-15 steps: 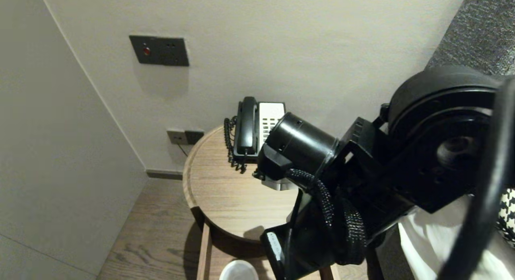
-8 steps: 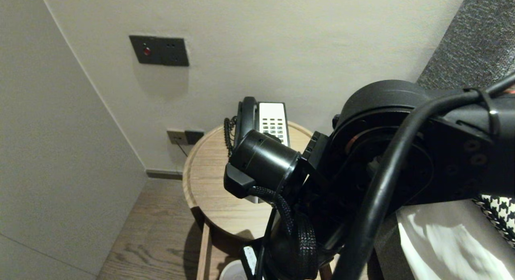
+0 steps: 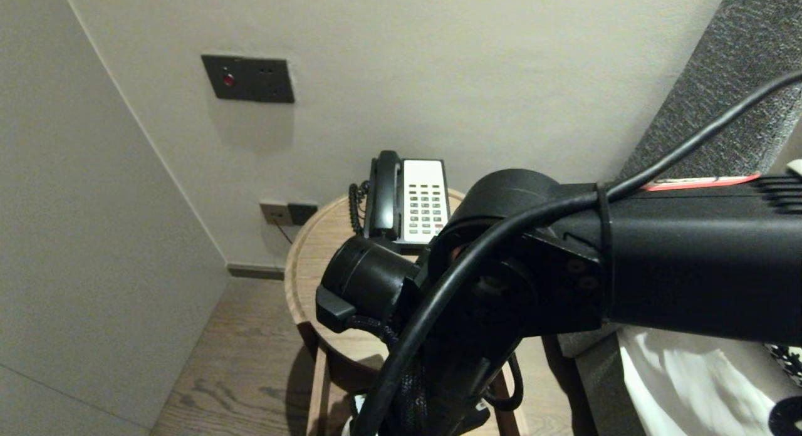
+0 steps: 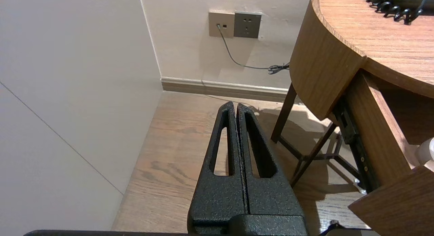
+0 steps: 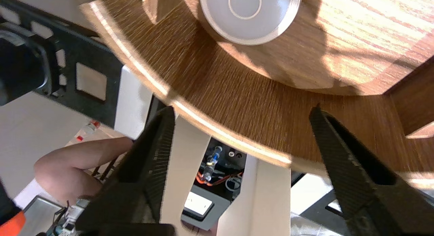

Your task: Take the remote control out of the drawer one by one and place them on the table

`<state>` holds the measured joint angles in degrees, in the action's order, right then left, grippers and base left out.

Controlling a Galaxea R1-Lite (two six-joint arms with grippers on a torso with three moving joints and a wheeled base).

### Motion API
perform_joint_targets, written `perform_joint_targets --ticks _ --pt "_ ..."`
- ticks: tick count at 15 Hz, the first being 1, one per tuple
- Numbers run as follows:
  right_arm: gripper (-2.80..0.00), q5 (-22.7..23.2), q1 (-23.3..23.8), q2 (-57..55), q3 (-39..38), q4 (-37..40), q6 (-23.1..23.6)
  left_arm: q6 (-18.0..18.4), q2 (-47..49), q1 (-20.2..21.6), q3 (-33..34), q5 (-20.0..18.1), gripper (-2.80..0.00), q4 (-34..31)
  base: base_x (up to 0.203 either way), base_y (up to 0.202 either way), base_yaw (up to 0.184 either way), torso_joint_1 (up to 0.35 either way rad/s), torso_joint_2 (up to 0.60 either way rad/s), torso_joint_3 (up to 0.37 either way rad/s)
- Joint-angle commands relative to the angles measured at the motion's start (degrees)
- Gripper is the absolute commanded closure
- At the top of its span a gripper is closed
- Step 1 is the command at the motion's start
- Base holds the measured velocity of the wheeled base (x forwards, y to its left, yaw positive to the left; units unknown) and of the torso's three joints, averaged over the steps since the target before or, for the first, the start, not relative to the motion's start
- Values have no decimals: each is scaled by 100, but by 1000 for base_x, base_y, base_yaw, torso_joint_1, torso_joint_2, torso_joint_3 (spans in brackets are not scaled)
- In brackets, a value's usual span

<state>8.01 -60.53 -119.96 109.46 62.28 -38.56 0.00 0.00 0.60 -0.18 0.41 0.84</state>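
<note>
My right gripper (image 5: pixel 242 115) is open, with nothing between its fingers. It hangs just above the curved front rim of a wooden drawer (image 5: pixel 217 90), which is pulled out from under the round side table (image 3: pixel 310 260). A white round cup (image 5: pixel 245 8) stands inside the drawer. In the head view my right arm (image 3: pixel 501 285) fills the foreground and hides its own gripper and the drawer. A black and white telephone (image 3: pixel 407 198) sits at the back of the table top. My left gripper (image 4: pixel 235 105) is shut and empty, parked low over the floor beside the table.
The pulled-out drawer front (image 4: pixel 390 202) and table legs are close to the left gripper's side. Wall sockets (image 4: pixel 234 24) with a cable sit near the skirting. A dark switch panel (image 3: pixel 247 79) is on the wall. White bedding (image 3: pixel 689 379) lies at the right. A person's bare leg shows beyond the drawer.
My right arm has swung down and to the left in the head view. It now uncovers the telephone's keypad and hides the white cup that showed at the bottom edge.
</note>
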Motion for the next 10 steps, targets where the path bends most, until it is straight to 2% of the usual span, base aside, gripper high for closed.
perform_joint_targets --ticks 1,10 --pt "-280 14 20 -226 5 13 -20 0 -14 2 1 2 0 4 0 0 0 0 0 0" --pt "-280 -27 15 -589 14 -269 -11 0 -9 2 1 2 0 4 0 0 0 0 0 0"
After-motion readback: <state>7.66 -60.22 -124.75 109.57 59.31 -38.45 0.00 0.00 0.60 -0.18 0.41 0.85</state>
